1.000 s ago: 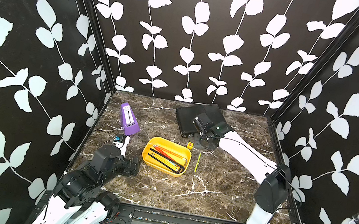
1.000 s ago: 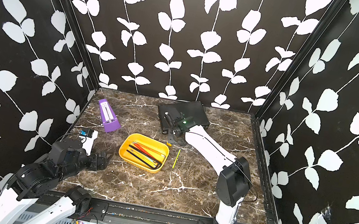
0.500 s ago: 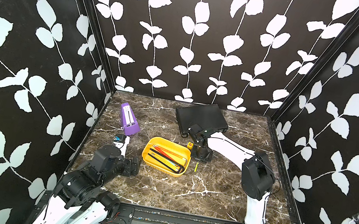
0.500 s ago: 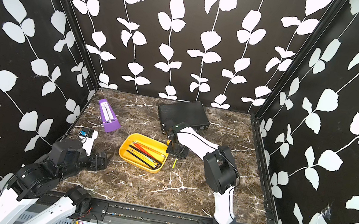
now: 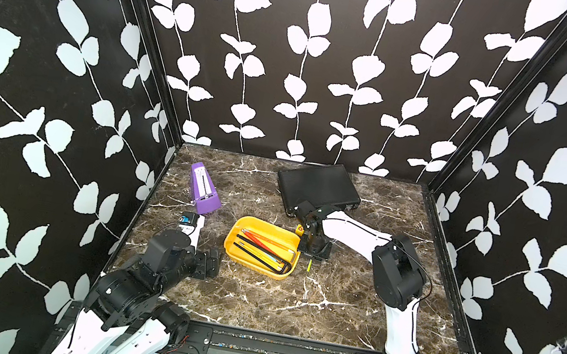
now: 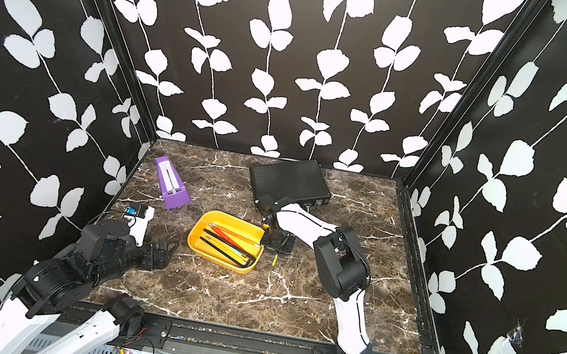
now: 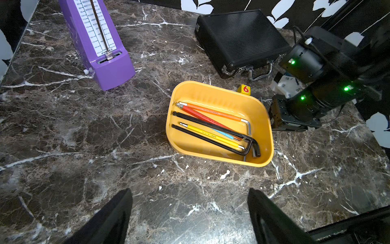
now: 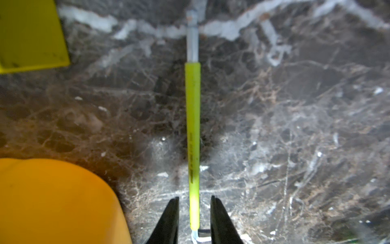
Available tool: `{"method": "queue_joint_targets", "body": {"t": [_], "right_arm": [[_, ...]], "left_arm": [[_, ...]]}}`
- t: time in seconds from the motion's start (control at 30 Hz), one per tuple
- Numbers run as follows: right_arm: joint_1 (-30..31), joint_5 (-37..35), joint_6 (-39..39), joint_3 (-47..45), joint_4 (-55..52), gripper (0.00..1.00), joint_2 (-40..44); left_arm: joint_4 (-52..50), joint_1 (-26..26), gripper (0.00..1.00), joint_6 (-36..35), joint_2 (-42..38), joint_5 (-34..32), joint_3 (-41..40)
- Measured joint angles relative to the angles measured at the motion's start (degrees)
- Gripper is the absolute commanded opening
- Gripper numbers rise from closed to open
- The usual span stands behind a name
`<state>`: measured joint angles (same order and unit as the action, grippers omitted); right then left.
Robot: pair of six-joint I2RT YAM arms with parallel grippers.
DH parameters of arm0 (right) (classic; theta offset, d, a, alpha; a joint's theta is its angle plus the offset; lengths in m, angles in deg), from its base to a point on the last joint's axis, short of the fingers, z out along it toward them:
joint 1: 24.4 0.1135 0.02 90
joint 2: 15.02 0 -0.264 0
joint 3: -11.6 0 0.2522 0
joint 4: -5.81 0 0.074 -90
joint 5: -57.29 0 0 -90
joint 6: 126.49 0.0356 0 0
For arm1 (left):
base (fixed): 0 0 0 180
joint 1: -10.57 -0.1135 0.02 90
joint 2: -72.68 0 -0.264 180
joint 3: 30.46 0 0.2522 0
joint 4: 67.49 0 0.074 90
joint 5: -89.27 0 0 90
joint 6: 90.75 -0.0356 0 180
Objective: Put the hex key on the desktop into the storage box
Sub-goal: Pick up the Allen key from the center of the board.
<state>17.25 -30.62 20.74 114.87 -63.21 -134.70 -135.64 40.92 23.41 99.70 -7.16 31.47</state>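
Note:
A yellow-green sleeved hex key (image 8: 192, 126) lies flat on the brown marble desktop (image 5: 329, 310), just right of the yellow storage box (image 5: 268, 222). In both top views only its near tip (image 6: 274, 261) shows below my right gripper (image 5: 314, 251). The right gripper (image 8: 194, 198) is lowered over the key's bent end, open narrowly, one finger on each side with a small gap to the sleeve. Several coloured and black hex keys (image 7: 211, 126) lie in the storage box (image 7: 211, 88). My left gripper (image 7: 190, 192) rests open and empty at the front left.
A purple metronome (image 5: 203, 190) stands at the back left. A flat black ribbed case (image 5: 317, 187) lies at the back, behind the right arm. A small yellow cube marked 6 (image 7: 244, 89) sits by the box's far corner. Black patterned walls enclose three sides.
My right arm has swung from the black case forward and down beside the storage box, over the hex key. The left arm has not moved.

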Motion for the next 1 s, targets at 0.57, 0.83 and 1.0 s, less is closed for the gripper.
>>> {"method": "queue_joint_targets", "body": {"t": [0.57,0.83,1.0], "right_arm": [[-1.75,3.91,0.7,-4.37,4.79,0.12,1.31],[-2.01,4.44,0.24,-4.5,4.79,0.0,1.42],[-2.01,4.42,-0.07,-4.46,4.66,0.0,1.42]], "left_arm": [[0.02,0.0,0.86,0.0,0.0,0.0,0.0],[0.09,0.0,0.87,0.0,0.0,0.0,0.0],[0.11,0.0,0.86,0.0,0.0,0.0,0.0]]}}
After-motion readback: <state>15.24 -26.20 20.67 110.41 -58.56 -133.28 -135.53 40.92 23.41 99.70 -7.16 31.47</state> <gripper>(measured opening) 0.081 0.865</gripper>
